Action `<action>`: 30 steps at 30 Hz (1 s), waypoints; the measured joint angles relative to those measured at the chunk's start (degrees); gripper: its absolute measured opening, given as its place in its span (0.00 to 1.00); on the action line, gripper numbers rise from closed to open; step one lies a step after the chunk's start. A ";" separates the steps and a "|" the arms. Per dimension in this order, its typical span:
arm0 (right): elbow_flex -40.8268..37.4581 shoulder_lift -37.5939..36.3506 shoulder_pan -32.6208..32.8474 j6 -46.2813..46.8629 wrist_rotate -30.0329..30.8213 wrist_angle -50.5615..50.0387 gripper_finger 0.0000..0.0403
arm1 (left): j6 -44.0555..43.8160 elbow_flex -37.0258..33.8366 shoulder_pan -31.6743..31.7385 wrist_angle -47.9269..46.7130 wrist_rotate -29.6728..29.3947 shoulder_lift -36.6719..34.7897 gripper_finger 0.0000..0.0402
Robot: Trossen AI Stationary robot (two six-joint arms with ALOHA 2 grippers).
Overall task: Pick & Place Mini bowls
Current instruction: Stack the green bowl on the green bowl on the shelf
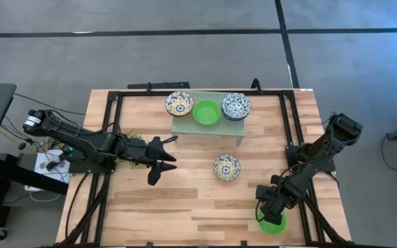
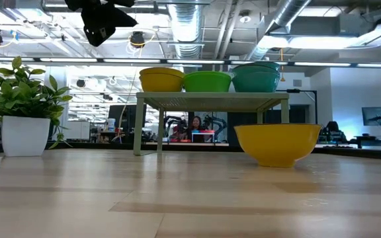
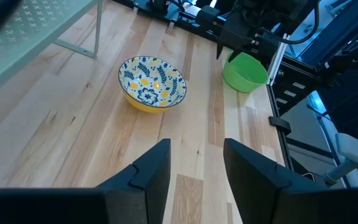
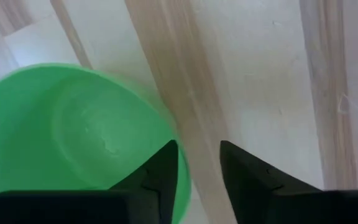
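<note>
The right gripper (image 4: 197, 165) hangs low with its jaws a narrow gap apart, one straddling the rim of a plain bright green mini bowl (image 1: 273, 224) at the table's (image 1: 185, 207) front edge near the right corner; whether they pinch it I cannot tell. This looks like the pick step, calling for a firm squeeze and then a lift. The left gripper (image 1: 158, 160) waits over the left-middle, jaws parted on nothing. A white blue-and-yellow floral mini bowl (image 1: 227, 167) sits mid-table; three more bowls rest on the pale green perforated rack (image 1: 205, 127) by the back edge.
</note>
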 joint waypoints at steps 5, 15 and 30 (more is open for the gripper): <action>-0.14 0.00 0.00 0.07 -0.04 0.74 0.14 | 0.00 0.00 0.00 0.00 0.00 0.00 0.37; -0.12 -0.02 0.00 0.03 -0.66 2.37 0.02 | 0.00 0.00 0.00 0.03 0.00 0.00 0.37; -0.12 -3.49 -1.16 1.12 -1.29 1.66 0.00 | 0.00 0.00 0.00 0.39 0.00 0.00 0.37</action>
